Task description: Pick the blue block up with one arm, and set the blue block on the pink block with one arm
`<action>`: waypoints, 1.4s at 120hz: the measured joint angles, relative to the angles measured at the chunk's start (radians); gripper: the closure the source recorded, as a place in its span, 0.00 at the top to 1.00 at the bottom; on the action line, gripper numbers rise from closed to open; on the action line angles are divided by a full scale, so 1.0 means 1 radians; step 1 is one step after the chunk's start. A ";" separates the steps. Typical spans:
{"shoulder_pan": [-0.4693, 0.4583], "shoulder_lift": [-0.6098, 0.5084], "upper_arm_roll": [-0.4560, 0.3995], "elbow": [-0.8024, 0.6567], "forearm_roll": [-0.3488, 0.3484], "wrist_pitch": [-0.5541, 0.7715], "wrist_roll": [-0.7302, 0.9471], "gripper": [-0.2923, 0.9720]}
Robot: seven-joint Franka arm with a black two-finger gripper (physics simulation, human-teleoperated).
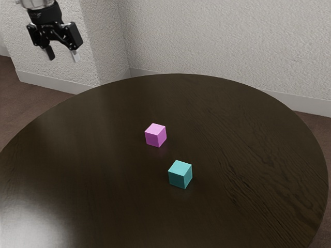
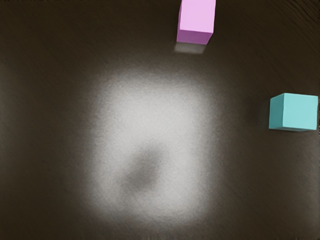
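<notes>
A light blue block (image 1: 180,174) rests on the dark round table (image 1: 93,155), toward the front of the middle. A pink block (image 1: 155,135) sits a short way behind it, toward the exterior view's left, and the two stand apart. My gripper (image 1: 62,53) hangs high above the table's far left edge, far from both blocks, open with nothing between its fingers. From the hand's camera I look down on the pink block (image 2: 196,21) and the blue block (image 2: 293,112), both well off to one side of the hand.
The table's rim (image 1: 289,111) curves near a white textured wall (image 1: 232,41) with a baseboard. A bright glare patch (image 2: 150,150) lies on the tabletop under the hand. Wide bare wood surrounds both blocks.
</notes>
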 joint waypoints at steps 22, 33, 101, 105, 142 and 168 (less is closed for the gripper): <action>-0.035 0.064 -0.001 -0.004 0.005 0.028 -0.002 0.75; -0.080 0.107 -0.002 -0.077 -0.004 0.099 -0.016 0.75; -0.295 0.321 -0.082 -0.284 -0.003 0.503 -0.145 0.74; -0.297 0.323 -0.092 -0.297 -0.002 0.522 -0.155 0.74; -0.299 0.308 -0.151 -0.463 -0.001 0.707 -0.224 0.74; -0.273 0.378 -0.152 -0.447 0.000 0.788 -0.250 0.74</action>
